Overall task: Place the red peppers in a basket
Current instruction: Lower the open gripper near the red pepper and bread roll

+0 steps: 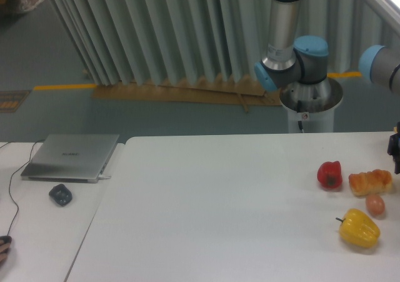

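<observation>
A small glossy red pepper (330,174) sits on the white table (219,219) at the right. Only a dark sliver of my gripper (395,149) shows at the frame's right edge, to the right of and a little above the pepper. Its fingers are cut off by the edge, so I cannot tell whether they are open or shut. No basket is in view.
A bread roll (370,182) lies just right of the red pepper, with a small brownish egg-like item (375,204) and a larger yellow pepper (359,228) below it. A closed laptop (72,157) and a dark mouse (60,195) sit on the left table.
</observation>
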Motion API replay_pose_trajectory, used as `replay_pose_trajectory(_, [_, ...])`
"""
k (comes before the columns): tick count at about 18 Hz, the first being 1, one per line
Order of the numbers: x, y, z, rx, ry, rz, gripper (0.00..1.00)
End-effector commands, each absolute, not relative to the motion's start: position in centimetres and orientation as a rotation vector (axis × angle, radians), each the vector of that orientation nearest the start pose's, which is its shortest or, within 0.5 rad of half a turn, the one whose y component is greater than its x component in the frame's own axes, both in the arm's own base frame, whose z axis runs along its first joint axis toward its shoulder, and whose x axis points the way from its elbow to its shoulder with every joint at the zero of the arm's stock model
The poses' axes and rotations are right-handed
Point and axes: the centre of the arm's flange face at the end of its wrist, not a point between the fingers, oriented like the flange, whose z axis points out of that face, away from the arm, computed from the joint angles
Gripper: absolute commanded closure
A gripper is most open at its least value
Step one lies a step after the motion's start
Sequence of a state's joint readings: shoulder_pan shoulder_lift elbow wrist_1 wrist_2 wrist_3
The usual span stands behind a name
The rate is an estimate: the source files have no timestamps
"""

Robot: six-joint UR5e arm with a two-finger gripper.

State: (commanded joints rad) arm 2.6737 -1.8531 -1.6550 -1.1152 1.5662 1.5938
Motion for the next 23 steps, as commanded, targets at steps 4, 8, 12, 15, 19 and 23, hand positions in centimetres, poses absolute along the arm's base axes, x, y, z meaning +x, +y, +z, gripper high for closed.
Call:
replay_pose_trajectory(4, [-45.5,38.9,33.1,-3.122,0.908,0.154,0.0])
replay_pose_trajectory(8, [-43.8,40.1,32.7,-3.136,1.048,0.157,0.0])
replay_pose_trajectory(12, [-42.9,40.2,32.4,-3.105,0.981,0.126,0.0])
replay_pose_trajectory(15, [-41.4,40.2,31.3,-3.089,0.766,0.062,0.0])
replay_pose_trajectory(19, [-40.6,41.4,31.8,-2.983,0.43,-0.031,0.0])
replay_pose_trajectory(23, [-40.2,40.7,33.2,-3.005,0.189,-0.033,0.0])
